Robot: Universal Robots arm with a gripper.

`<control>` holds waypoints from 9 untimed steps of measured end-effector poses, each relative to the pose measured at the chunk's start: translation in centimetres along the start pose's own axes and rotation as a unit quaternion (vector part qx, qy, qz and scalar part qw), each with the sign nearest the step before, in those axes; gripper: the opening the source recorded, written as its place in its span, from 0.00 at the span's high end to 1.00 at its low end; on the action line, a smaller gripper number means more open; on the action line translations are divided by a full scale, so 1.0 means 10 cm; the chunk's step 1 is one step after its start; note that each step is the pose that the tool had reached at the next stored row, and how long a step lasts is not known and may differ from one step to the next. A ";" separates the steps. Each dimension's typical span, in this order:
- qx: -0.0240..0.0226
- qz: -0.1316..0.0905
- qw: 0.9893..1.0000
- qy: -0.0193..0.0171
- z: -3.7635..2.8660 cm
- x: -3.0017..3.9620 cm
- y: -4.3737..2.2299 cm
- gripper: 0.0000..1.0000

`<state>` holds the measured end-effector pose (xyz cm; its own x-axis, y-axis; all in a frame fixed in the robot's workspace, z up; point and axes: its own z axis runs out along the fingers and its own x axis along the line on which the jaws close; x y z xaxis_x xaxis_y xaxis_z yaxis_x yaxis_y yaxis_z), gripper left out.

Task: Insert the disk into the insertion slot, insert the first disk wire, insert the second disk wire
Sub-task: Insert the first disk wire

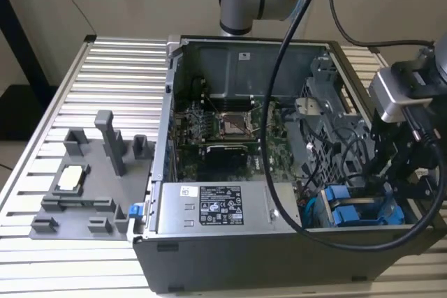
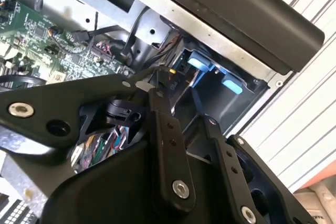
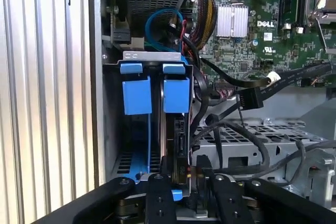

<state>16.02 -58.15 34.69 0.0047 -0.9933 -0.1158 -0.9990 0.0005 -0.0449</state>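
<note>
The disk (image 3: 177, 145) stands on edge in the insertion slot (image 3: 157, 163) of the drive bay, at the open computer case's near corner on the exterior view's right. Its blue carrier tab (image 3: 176, 94) sits beside a second blue tab (image 3: 136, 95). My gripper (image 3: 191, 182) hangs right over the disk's end opposite the tabs, and the disk's dark edge (image 2: 170, 80) lies at the gripper's tip (image 2: 176, 90). A loose black wire connector (image 3: 249, 98) and a white-tipped flat wire (image 3: 273, 77) lie over the motherboard, apart from the disk. In the exterior view the gripper (image 1: 398, 169) is above the blue carriers (image 1: 356, 213).
The grey power-supply box (image 1: 209, 207) fills the case's near side. Bundled cables (image 3: 202, 14) crowd the bay's far end, and a metal drive cage (image 3: 273, 140) sits beside it. A grey fixture (image 1: 91, 186) stands on the slatted table (image 1: 91, 82) at the exterior view's left.
</note>
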 end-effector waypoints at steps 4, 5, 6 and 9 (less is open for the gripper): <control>-0.001 0.000 1.000 0.000 -0.111 -0.013 -0.005 0.67; -0.001 0.000 1.000 0.000 -0.140 -0.016 -0.006 0.67; -0.001 0.000 1.000 0.000 -0.168 -0.020 -0.007 0.67; -0.001 0.000 1.000 0.001 -0.255 -0.030 -0.011 0.67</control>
<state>16.02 -58.15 37.26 0.0044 -0.9934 -0.1142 -0.9991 0.0005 -0.0424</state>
